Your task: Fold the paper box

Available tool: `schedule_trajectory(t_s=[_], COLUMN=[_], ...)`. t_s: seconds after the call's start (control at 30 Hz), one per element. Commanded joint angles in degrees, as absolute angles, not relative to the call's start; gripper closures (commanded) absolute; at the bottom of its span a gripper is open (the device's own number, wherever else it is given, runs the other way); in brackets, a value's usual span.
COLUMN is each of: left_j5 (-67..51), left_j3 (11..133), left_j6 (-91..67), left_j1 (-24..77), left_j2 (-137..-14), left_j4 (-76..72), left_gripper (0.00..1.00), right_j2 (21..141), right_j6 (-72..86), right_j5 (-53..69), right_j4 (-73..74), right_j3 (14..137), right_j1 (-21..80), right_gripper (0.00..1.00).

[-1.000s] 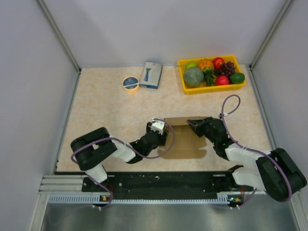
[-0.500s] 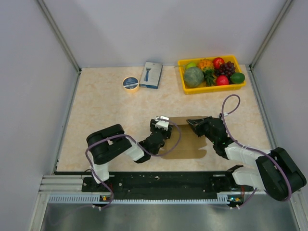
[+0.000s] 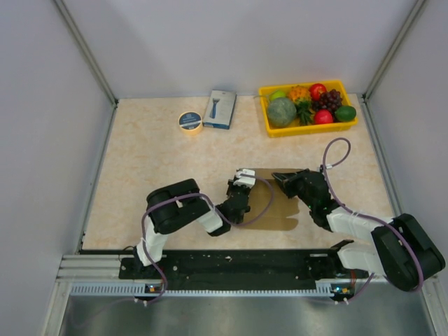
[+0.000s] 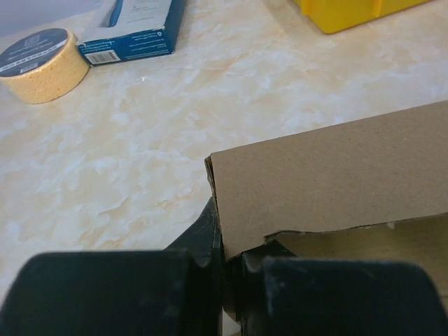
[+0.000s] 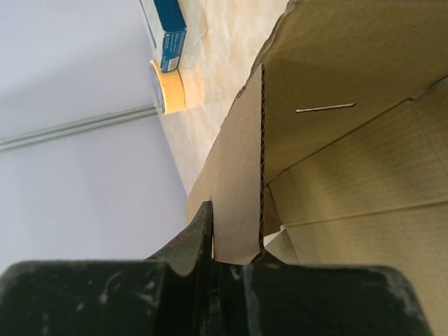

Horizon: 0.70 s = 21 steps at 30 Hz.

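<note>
Pinching the cardboard at two points is how this fold is being worked. The paper box (image 3: pixel 283 213) lies on the desk (image 3: pixel 140 161) at about 6 o'clock from its middle, close to the arm bases, partly raised rather than flat. The left jaws are closed on the lower corner of a raised brown panel near the box's 10 o'clock corner, with the cardboard caught between them in the left wrist view. The right jaws are clamped on the thin edge of a wall toward 1 o'clock, where the fluted core shows just above the grip. To do this step well, I judge that both arms should swing their walls along the printed creases together, since thin board will probably buckle or twist if one side runs ahead. The left hold sits on a mere corner beside a ragged lower edge, so a gentle pull seems wiser than a hard one, or the flap may tear or slip free. Keeping the base pressed to the desk should help the walls stand square. The roll of tape (image 3: pixel 190 120) and blue carton (image 3: pixel 220 108) at 11 o'clock, and the yellow tray (image 3: pixel 311 129) at 1 o'clock, lie well apart from the work.
</note>
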<state>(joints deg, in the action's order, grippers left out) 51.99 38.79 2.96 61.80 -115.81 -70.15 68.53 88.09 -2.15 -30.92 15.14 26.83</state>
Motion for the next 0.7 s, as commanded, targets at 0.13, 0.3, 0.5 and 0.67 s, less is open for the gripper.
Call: schedule_trajectory(t_s=[0.13,0.3,0.5,0.67], left_j5=[64.1,60.9,49.4,42.0], left_j3=[37.6,34.6,27.7,20.4], left_j6=[10.9,6.3,-10.4,-12.7], left_j1=[63.2,63.6,64.2,66.5], left_j2=[-120.5,-118.1,-105.7,-96.3], left_j4=[-87.9,-88.6,-73.8,-70.9], left_gripper=[1.00,0.49,0.02,0.02], right_j2=[68.4,69.4,70.5,72.0], right_j6=[86.7,86.0,85.9,85.7], right_j5=[-0.7,-1.0,-1.8,-1.1], right_j4=[-23.2,-25.1,-27.8,-29.4], right_j3=[14.9,14.0,13.2,13.2], right_j1=[27.6,27.7,27.9,28.0], right_gripper=[1.00,1.00,1.00,0.98])
